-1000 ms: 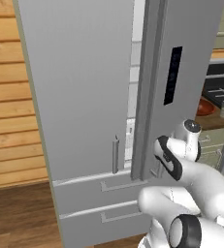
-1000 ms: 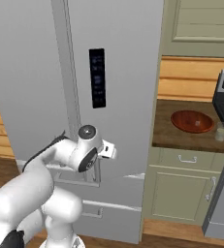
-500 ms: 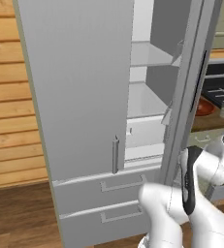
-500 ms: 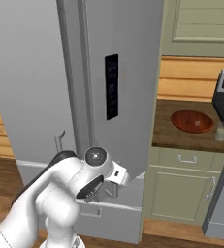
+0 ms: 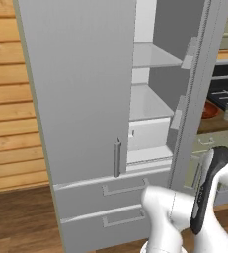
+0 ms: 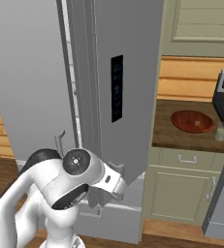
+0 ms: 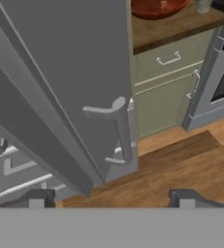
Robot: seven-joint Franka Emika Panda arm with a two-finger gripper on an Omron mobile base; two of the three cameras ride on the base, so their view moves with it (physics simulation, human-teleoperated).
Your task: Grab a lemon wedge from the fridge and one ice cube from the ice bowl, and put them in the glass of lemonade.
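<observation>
We find the fridge (image 5: 86,99) door ajar, shelves bare; gripper (image 7: 112,197) jaws apart, below the door handle (image 7: 120,131).

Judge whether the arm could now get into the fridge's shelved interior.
Probably yes. The right door of the fridge stands swung wide, baring the pale shelves. The gripper, jaws open and empty, hangs low outside that door, so it must first come round its edge.

— What is that machine built like?
— Smooth, glossy white shells, rounded and tube-like, with dark grey to black bands at the joints.
— And the end effector (image 7: 112,196)?
— Two small, blocky dark fingertips (image 7: 37,197) with lighter pads.
</observation>
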